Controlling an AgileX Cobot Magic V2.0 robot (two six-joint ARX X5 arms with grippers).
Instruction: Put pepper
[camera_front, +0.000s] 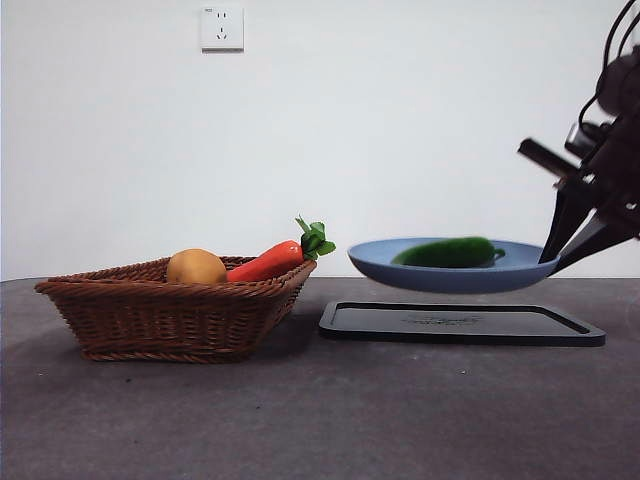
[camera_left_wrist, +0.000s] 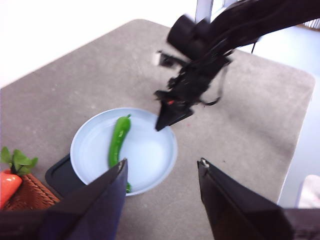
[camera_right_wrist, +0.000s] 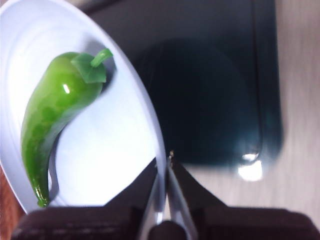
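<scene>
Right now, working from the left, you have the wicker basket (camera_front: 175, 305) with a yellow-brown fruit (camera_front: 196, 266) and the carrot (camera_front: 272, 260) well away from your working pincer, so ignore it. Next comes the black tray (camera_front: 462, 323) on the desk (camera_front: 320, 420), directly beneath the blue plate (camera_front: 450, 278) that your right pincer (camera_right_wrist: 164, 162) carries clear of it. The pepper (camera_front: 448, 252) lies loose on that plate, just beyond the pincer's tips. Keep the plate level and lower it slowly onto the tray's middle; I judge any tilt would roll the pepper off. The right pincer is pressed together on the plate's rim, its arm reaching in high from the side and angled downward. Your left pincer (camera_left_wrist: 162, 172) hangs above, spread and holding nothing.
</scene>
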